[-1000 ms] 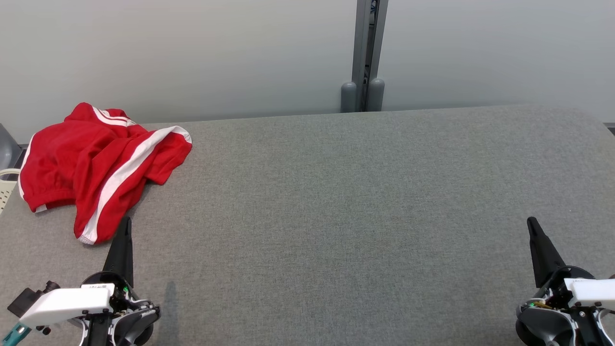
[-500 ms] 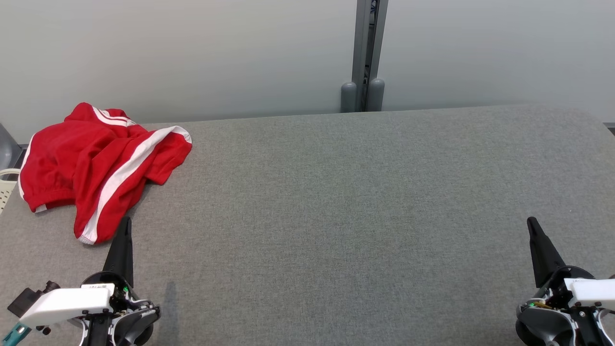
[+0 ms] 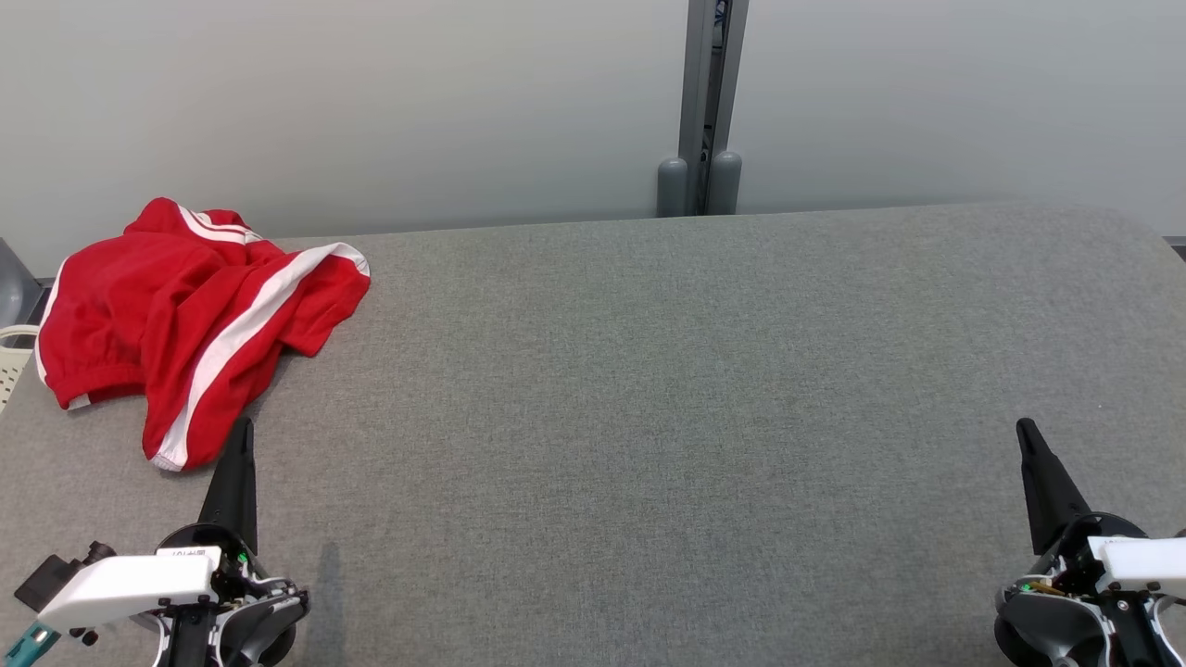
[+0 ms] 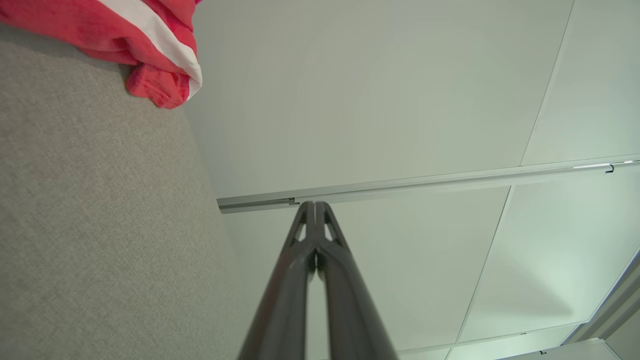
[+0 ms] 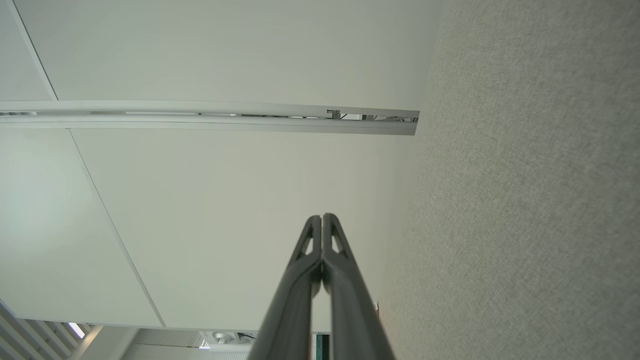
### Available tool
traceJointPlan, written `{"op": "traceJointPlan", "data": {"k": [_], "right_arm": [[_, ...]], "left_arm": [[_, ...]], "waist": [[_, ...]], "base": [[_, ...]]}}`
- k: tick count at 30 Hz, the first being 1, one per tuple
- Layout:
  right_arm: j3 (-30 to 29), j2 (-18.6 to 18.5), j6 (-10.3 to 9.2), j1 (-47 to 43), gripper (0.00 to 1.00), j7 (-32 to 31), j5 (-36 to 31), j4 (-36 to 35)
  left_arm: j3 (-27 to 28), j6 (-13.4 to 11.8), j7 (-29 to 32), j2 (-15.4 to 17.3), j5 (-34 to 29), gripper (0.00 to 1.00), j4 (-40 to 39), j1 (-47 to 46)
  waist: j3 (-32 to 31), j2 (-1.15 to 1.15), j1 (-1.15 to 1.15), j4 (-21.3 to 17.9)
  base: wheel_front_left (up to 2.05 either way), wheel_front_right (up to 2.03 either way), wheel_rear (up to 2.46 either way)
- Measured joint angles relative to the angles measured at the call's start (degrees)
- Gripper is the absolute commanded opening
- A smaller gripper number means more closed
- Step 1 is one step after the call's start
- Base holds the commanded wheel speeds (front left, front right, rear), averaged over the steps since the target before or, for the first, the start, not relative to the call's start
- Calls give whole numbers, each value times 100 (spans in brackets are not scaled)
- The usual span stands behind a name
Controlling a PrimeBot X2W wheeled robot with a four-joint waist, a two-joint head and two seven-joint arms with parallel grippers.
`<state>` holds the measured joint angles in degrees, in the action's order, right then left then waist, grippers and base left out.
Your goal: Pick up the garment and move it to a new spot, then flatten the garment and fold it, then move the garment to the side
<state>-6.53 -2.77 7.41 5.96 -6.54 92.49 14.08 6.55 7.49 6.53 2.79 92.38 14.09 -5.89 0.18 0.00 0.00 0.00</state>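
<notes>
Head view shows no change from a second ago: the red garment [image 3: 185,315] with white side stripes lies in the same crumpled heap at the far left corner of the grey fabric bench [image 3: 649,389], and neither arm has shifted; the left end effector [image 3: 243,434] sits low at the near left, its two dark fingers pressed together and empty, its tip just short of the garment's nearest hem; the right end effector [image 3: 1027,434] sits at the near right, fingers likewise together and empty, well apart from the cloth; both wrist views show the finger pairs meeting at the tips; judging by this stillness, the task has not begun, and the first step, parting the left fingers and reaching for the garment, is yet to come; the wide middle of the bench looks a likely new spot; at the left edge a sliver of a pale slotted basket [image 3: 9,357] peeks out beside the garment; its contents are hidden.
</notes>
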Motion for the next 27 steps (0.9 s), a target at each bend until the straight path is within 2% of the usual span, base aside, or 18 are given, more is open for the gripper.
{"op": "traceJointPlan", "data": {"k": [27], "right_arm": [[-2, 0, 0, 0, 0, 0, 0, 0]], "left_arm": [[0, 0, 0, 0, 0, 0, 0, 0]], "waist": [[0, 0, 0, 0]], "base": [[0, 0, 0]]}}
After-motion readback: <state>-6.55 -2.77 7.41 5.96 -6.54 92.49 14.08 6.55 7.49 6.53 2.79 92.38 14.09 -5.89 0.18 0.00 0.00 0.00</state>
